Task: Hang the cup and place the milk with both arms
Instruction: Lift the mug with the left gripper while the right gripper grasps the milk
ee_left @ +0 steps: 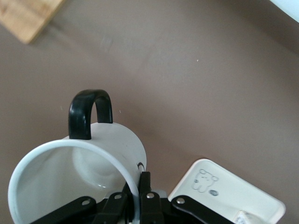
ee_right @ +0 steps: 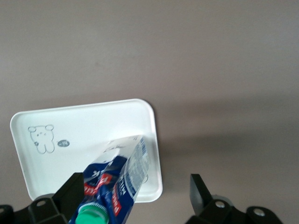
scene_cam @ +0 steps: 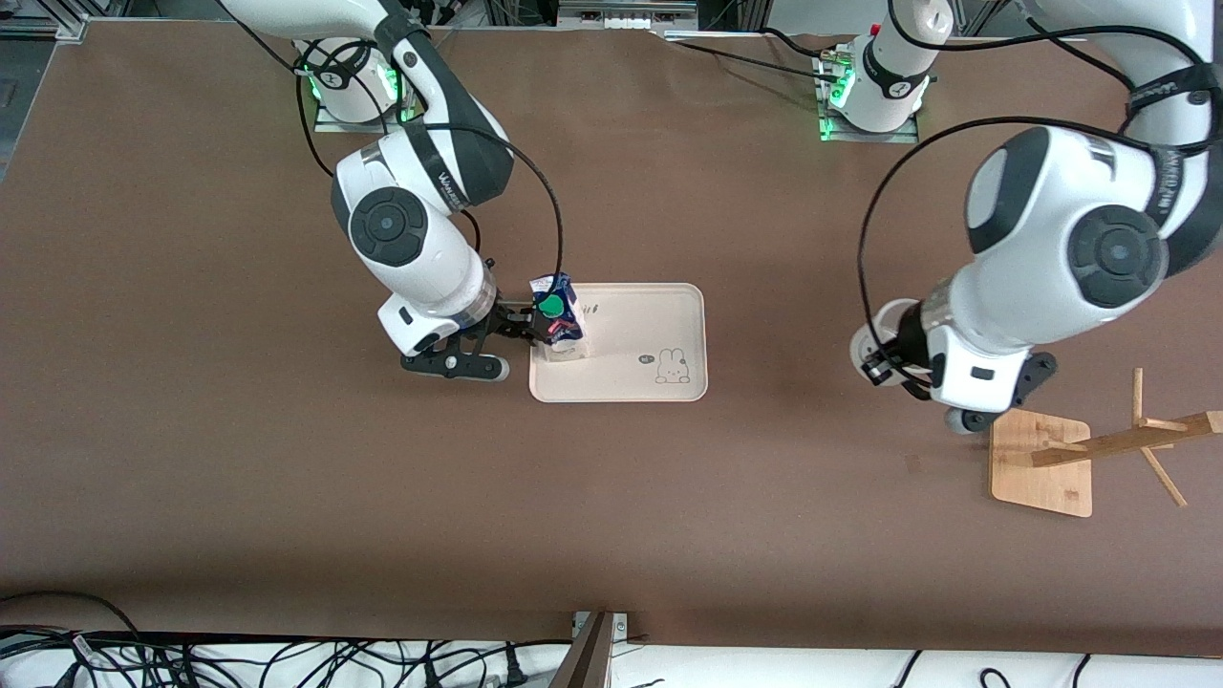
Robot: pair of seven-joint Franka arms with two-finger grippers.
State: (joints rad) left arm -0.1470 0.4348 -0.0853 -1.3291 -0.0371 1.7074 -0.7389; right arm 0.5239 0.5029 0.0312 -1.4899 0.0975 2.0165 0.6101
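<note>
The milk, a blue and white carton with a green cap, stands on the cream tray at the tray's end toward the right arm. My right gripper is open beside the carton's top. In the right wrist view the milk lies against one finger and the other finger stands well apart from it. My left gripper is shut on the rim of the white cup and holds it above the table beside the wooden rack. In the left wrist view the cup shows its black handle.
The rack has a flat wooden base and a slanted post with pegs at the left arm's end of the table. The tray with a bunny print also shows in the left wrist view and in the right wrist view. Brown tabletop lies all around.
</note>
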